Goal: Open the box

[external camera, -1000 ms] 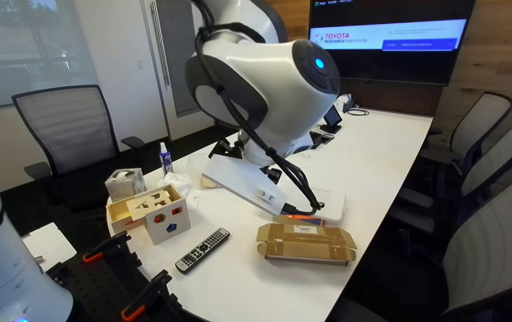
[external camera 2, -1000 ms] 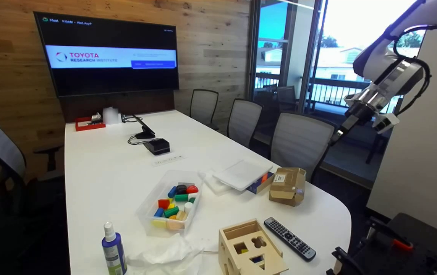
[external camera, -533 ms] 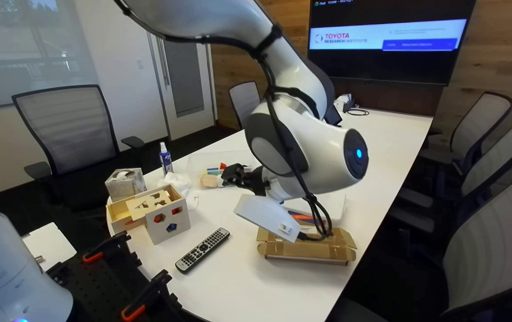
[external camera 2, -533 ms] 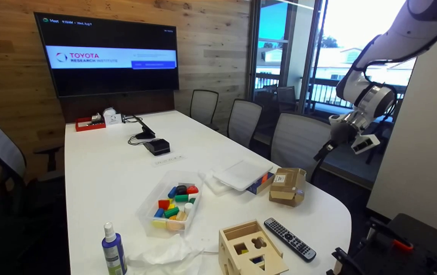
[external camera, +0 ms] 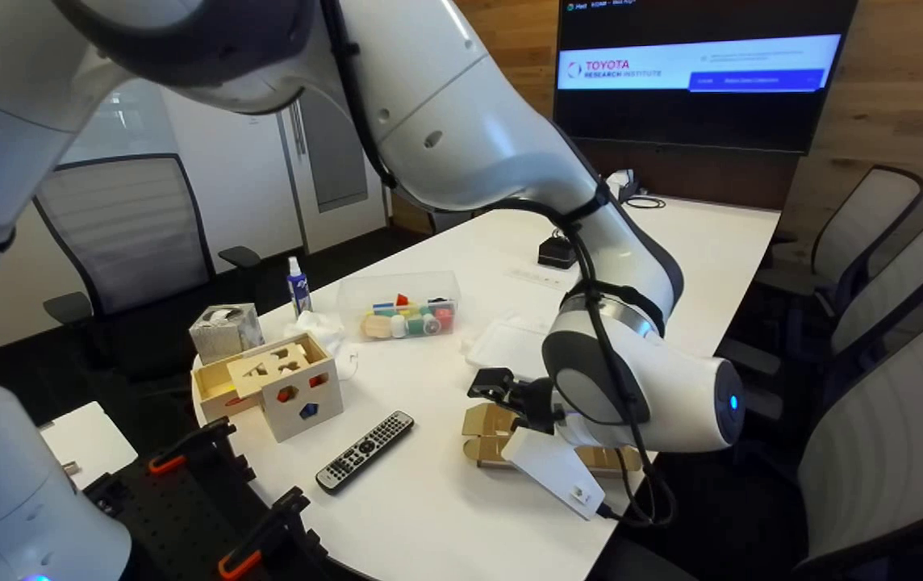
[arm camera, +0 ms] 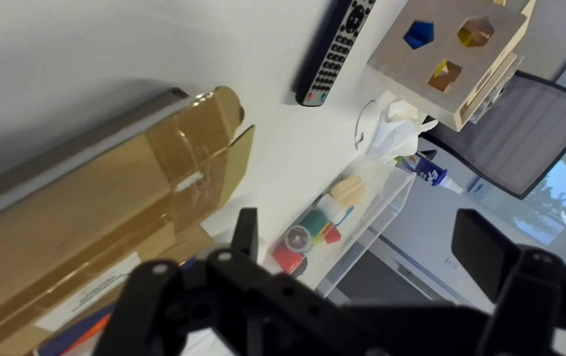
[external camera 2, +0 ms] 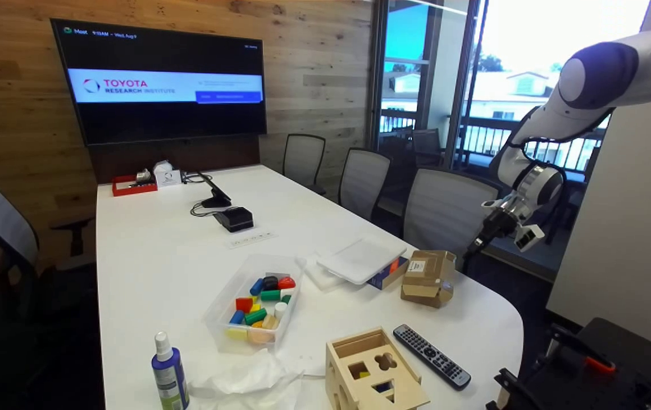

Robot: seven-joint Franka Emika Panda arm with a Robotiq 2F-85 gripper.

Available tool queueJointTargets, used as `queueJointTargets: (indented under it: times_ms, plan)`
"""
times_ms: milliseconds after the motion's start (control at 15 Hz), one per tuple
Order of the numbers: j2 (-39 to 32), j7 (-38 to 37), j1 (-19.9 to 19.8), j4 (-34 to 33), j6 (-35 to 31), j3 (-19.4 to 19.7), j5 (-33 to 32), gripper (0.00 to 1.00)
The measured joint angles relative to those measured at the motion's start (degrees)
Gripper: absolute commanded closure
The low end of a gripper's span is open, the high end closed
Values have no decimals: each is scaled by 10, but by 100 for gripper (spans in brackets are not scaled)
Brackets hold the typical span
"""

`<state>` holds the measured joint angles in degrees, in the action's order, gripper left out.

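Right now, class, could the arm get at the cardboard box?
Probably yes: the end effector hangs open near the cardboard box, with nothing seen resting on top, though the box sits to one side in the wrist view.

Daylight fills tall windows [external camera 2: 513, 62] beside a wood-plank wall [external camera 2: 320, 85]; 3 chairs [external camera 2: 365, 179] line 1 side of the worktop [external camera 2: 155, 256].

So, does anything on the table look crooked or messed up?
Yes. In both exterior views, the holed lid of the wooden cube looks slid partway off, leaving a gap. In the wrist view, the cardboard box has an end flap sticking out instead of tucked in.
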<state>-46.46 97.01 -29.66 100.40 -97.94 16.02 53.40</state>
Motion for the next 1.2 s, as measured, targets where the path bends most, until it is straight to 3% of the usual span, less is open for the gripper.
queueJointTargets:
  times_ms: [467, 1200]
  plan:
    - [-72, -135, -33, -104, -28, -21, 17, 0]
    - [-115, -275, -42, -129, -156, -56, 49, 0]
